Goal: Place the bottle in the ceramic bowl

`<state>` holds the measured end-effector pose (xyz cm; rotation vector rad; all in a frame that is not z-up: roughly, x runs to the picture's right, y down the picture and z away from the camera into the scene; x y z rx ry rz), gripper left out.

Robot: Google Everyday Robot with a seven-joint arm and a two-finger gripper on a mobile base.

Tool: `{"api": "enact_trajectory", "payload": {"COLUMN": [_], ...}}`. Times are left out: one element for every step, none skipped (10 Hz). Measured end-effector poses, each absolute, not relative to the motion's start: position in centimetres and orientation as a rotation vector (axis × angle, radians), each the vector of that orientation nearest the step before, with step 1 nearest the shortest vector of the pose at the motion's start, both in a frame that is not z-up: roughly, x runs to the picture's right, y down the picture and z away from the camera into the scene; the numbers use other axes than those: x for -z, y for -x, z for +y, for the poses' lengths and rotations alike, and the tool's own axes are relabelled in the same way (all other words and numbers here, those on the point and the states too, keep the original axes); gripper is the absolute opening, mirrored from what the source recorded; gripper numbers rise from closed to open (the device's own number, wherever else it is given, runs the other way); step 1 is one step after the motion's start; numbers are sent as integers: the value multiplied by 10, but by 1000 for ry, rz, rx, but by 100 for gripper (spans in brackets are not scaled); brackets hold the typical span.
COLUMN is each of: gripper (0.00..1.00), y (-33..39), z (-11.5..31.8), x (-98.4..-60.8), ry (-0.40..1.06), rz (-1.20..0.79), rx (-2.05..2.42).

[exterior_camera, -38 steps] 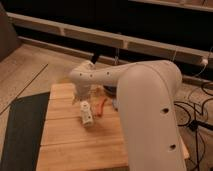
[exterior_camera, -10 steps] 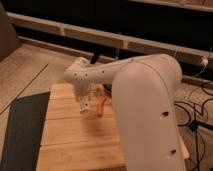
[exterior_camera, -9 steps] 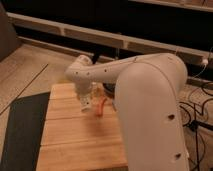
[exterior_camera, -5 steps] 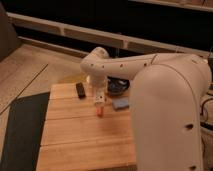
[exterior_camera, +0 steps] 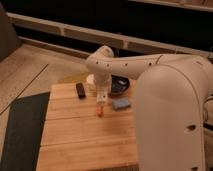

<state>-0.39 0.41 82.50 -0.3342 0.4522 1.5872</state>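
Observation:
My gripper [exterior_camera: 102, 89] hangs from the white arm over the middle of the wooden table [exterior_camera: 75, 135]. It is shut and empty, well above the tabletop. The ceramic bowl [exterior_camera: 120, 86], small, dark and glossy, sits at the table's back edge. It lies just right of and behind the gripper, and the arm hides part of it. The gripper is beside the bowl, not over it.
A small black block [exterior_camera: 80, 90] lies left of the gripper. A squat white container [exterior_camera: 91, 81] stands behind it. A blue pad [exterior_camera: 120, 103] lies in front of the bowl, and a small orange-red item [exterior_camera: 101, 110] sits below the gripper. A dark mat [exterior_camera: 22, 130] borders the table's left side.
The gripper has moved to the right, from the table's left part to a spot next to the bowl. The black block, hidden before, now shows.

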Motion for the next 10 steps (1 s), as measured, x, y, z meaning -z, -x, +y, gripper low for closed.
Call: {"api": "enact_trajectory", "payload": {"gripper": [0, 0, 0, 0, 0, 0, 0, 0, 0, 0], "y": [-6, -27, -43, -57, -60, -64, -66, -66, -66, -70], "z": [-12, -30, -43, -62, -72, -81, -90, -96, -101, -104], "x": [-828, -830, -830, -837, -843, -852, -863, -872, -879, -888], "ry": [271, 202, 153, 88, 66, 55, 65, 85, 113, 145], "rz": [458, 473, 480, 469, 449, 417, 363, 310, 258, 209], "rx": [-1602, -1632, -1653, -1669, -1675, -1691, -1716, -1736, -1757, -1782]}}
